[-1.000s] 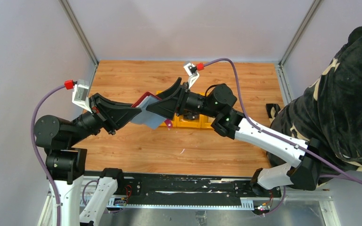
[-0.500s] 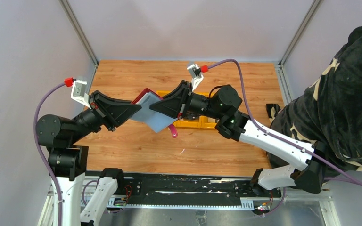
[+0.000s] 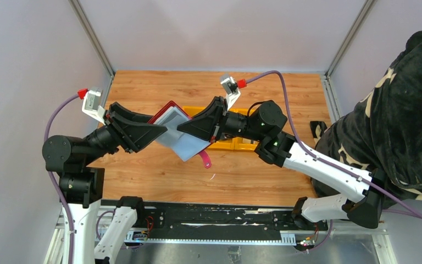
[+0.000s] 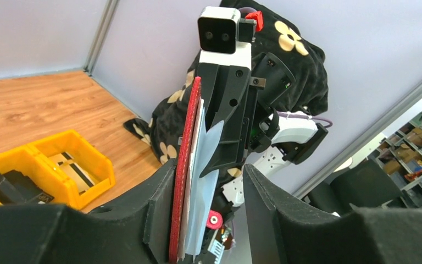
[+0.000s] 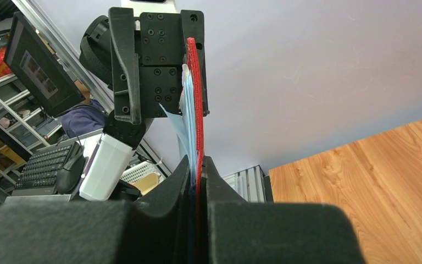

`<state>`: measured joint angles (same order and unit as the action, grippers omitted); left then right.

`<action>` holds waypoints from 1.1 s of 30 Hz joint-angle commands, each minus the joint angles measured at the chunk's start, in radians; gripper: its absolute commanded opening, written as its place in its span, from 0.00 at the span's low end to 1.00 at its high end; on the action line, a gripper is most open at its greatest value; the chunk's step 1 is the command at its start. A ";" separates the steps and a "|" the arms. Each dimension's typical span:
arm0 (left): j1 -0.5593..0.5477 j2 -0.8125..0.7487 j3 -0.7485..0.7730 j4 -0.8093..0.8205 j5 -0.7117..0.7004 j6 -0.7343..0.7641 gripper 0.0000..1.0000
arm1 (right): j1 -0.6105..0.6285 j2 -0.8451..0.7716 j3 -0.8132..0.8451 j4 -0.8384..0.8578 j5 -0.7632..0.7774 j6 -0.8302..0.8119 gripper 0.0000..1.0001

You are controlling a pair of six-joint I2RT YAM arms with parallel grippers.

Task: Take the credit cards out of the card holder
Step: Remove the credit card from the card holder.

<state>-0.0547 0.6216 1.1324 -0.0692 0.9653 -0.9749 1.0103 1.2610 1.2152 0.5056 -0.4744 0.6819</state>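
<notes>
You have one dark red, grey-blue-lined folding card holder [image 3: 173,133] aloft over the wooden table [image 3: 143,88] between two grippers. The right gripper [image 3: 185,128] is pinched tight on its edge; the left gripper [image 3: 156,132] is partly open around it.

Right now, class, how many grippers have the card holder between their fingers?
2. The left gripper straddles the left edge of the card holder, a gap at one finger; the right gripper pinches its right edge.
</notes>
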 commanded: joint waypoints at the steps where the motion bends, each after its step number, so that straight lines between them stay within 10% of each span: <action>1: -0.011 -0.003 0.004 0.091 0.092 -0.063 0.43 | -0.001 -0.013 -0.020 -0.023 0.026 -0.053 0.00; 8: -0.010 0.027 0.024 0.074 0.096 -0.058 0.19 | -0.001 -0.032 -0.033 0.013 -0.041 -0.080 0.00; 21: -0.010 0.032 0.023 0.112 0.123 -0.112 0.24 | -0.001 -0.053 -0.053 0.016 -0.075 -0.091 0.00; 33: -0.010 0.050 0.023 0.177 0.128 -0.180 0.06 | -0.001 -0.068 -0.059 0.036 -0.137 -0.098 0.02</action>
<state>-0.0574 0.6716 1.1324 0.0357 1.0805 -1.1206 1.0103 1.2076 1.1824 0.5434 -0.5766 0.6071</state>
